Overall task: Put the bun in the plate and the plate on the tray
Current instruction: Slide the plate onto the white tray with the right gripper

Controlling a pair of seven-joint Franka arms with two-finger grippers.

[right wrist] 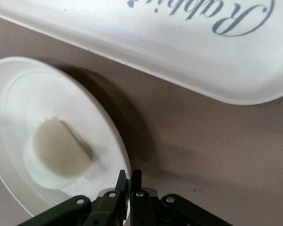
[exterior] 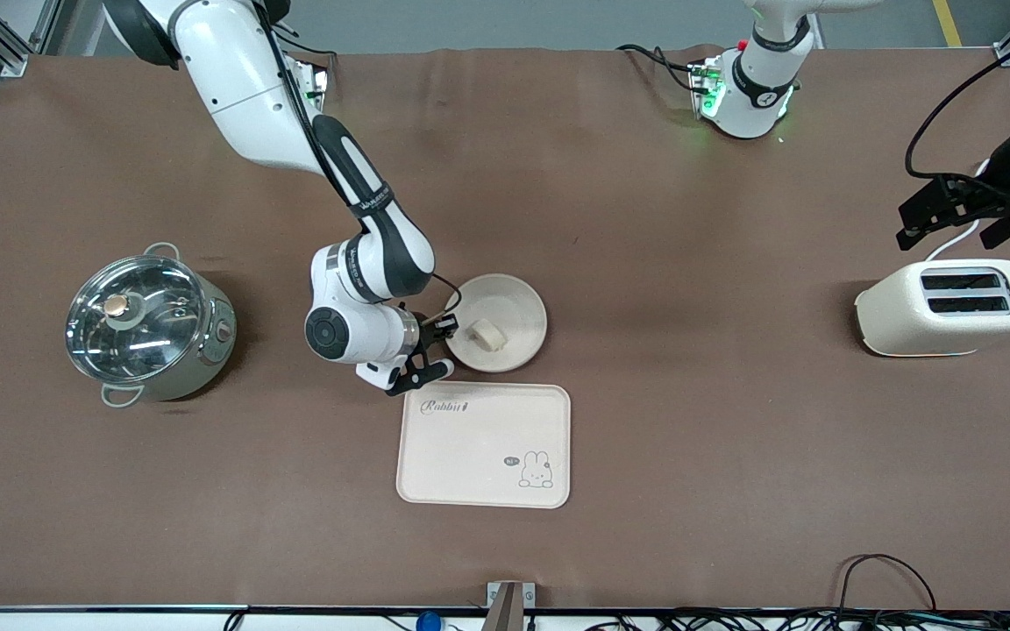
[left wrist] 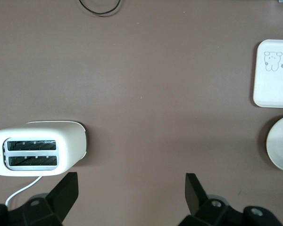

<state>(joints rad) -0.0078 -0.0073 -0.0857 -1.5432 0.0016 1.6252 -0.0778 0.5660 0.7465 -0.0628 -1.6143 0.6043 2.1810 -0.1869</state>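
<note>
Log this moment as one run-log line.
bun: small cream-white bun in round beige plate | plate: on table, off rectangular Rabbit tray | right gripper: shut on plate rim | left gripper: open, waiting above white toaster

Bun (exterior: 486, 334) in plate (exterior: 518, 308), right gripper (exterior: 437, 349) at its rim; tray (exterior: 485, 445) just beside, nearer camera.

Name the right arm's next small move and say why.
Probably lift the plate slightly and carry it over the tray. The bun already lies in the plate, the right gripper is shut on the plate's rim, and the tray sits beside it, nearer the camera.
</note>
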